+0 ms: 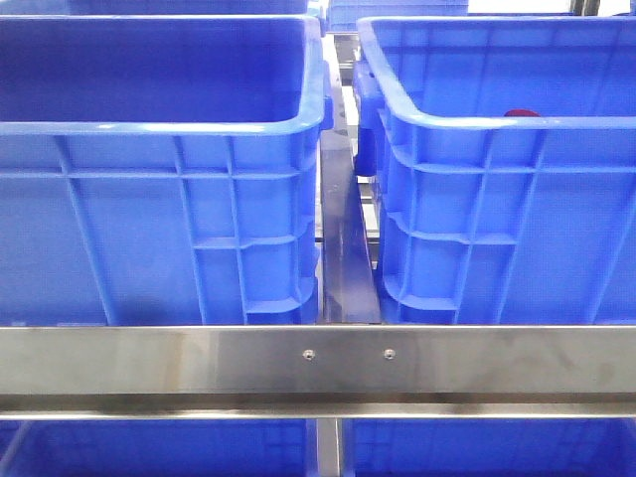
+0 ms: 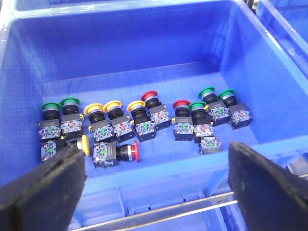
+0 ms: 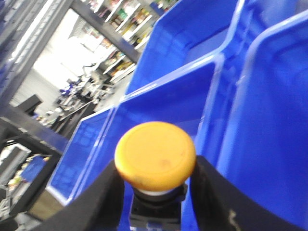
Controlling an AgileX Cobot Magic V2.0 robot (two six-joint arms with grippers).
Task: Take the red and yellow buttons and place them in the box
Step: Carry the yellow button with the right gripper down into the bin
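the orange-yellow mushroom-topped push button (image 3: pixel 155 155) sits pinched between the two dark fingers of the right gripper (image 3: pixel 156 192), its round cap filling the lower middle of the right wrist picture and its black body (image 3: pixel 155 209) tucked below the cap between the pads. behind it, bright blue plastic crates (image 3: pixel 192 91) rise to the upper right of that frame, and blurred shelving (image 3: pixel 115 14) shows at the upper left.

in the left wrist picture many more push buttons lie on the floor of a large bright blue crate with a thick rim (image 2: pixel 144 9), bunched across the middle of the frame. among them a dark red-capped button (image 2: pixel 129 152) lies on its side near the lower middle, a red-capped one (image 2: pixel 150 96) stands near the centre, and a yellow-capped one (image 2: pixel 93 109) stands to the left. green-capped buttons (image 2: pixel 50 107) sit at the left end of the row, with more green ones (image 2: pixel 207 91) at the right end. the left gripper (image 2: pixel 156 187) is spread wide, its two black pads (image 2: pixel 48 187) at the lower corners of the frame, touching nothing.

in the front picture two alike blue ribbed crates (image 1: pixel 159 229) stand side by side behind a brushed steel rail (image 1: pixel 318 363). a small dark red shape (image 1: pixel 522 113), possibly a button cap, peeks over the near rim of the crate on the right side (image 1: pixel 507 229). neither arm shows there.
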